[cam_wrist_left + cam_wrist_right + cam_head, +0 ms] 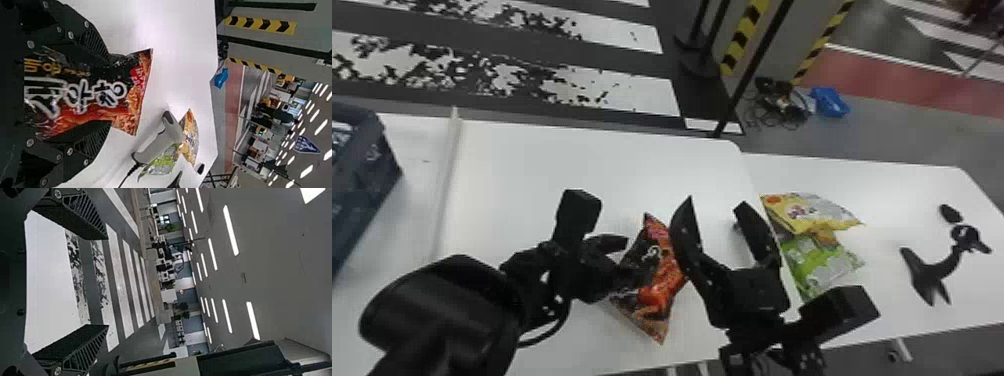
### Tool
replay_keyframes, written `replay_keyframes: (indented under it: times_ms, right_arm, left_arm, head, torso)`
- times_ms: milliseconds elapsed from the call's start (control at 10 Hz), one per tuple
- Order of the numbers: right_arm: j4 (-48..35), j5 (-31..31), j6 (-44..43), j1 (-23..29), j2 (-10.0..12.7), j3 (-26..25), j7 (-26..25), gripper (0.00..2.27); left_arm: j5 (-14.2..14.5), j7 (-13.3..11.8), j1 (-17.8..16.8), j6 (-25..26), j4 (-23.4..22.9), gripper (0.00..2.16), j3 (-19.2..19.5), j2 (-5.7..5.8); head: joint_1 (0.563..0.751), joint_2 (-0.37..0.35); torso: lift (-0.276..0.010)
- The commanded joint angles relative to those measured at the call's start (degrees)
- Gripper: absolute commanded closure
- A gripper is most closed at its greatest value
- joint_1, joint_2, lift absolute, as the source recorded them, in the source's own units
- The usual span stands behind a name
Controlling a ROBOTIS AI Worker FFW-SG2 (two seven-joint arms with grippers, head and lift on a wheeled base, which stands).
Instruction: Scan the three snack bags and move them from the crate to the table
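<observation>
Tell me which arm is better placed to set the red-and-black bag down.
Left, I'd judge: the left gripper has the red-and-black bag between its fingers. The right gripper is open and empty, though nearer the yellow bag and green bag.

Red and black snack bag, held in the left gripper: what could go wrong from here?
The red and black bag might crease or slip, as the left gripper pinches it between its jaws. It could also catch on the right gripper, whose open jaws look close beside it. Set down carelessly, it may shift the yellow bag and green bag, which overlap.
</observation>
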Motion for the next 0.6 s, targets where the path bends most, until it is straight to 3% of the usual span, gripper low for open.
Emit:
replay_keyframes:
  times_ms: [0,100,300,400,500]
  right_arm:
    - [-0.15,-0.13,-0.06,0.26,-0.05,-0.26,0.0,0.09]
    - [-0.15,-0.31,0.47,0.26,-0.05,-0.69,0.35,0.08]
    - [1.26,-0.4,0.64,-0.09,0.04,-0.78,0.88,0.08]
    - [2.05,0.31,1.7,-0.53,-0.05,-0.69,1.05,0.07]
    - [2.93,0.22,6.27,-0.89,0.21,-0.78,6.41,0.07]
  left_arm:
    - [-1.77,0.18,3.32,-0.38,-6.11,0.03,2.74,0.75]
    - [-3.09,1.41,6.13,-0.21,-10.42,0.03,6.87,1.1]
    - [-2.56,1.85,10.26,-0.91,-15.6,0.03,17.59,1.37]
    - [-2.56,3.88,11.75,-1.96,-17.71,0.03,21.02,2.33]
    - [-2.56,6.6,13.25,-5.13,-19.3,0.03,22.69,3.83]
  head:
    - [0.695,-0.35]
    - [0.695,-0.35]
    - [0.695,-0.35]
    - [0.695,-0.307]
    - [0.695,-0.276]
  torso:
    - [-0.062]
    - [-0.062]
    - [-0.062]
    - [-0.062]
    - [-0.062]
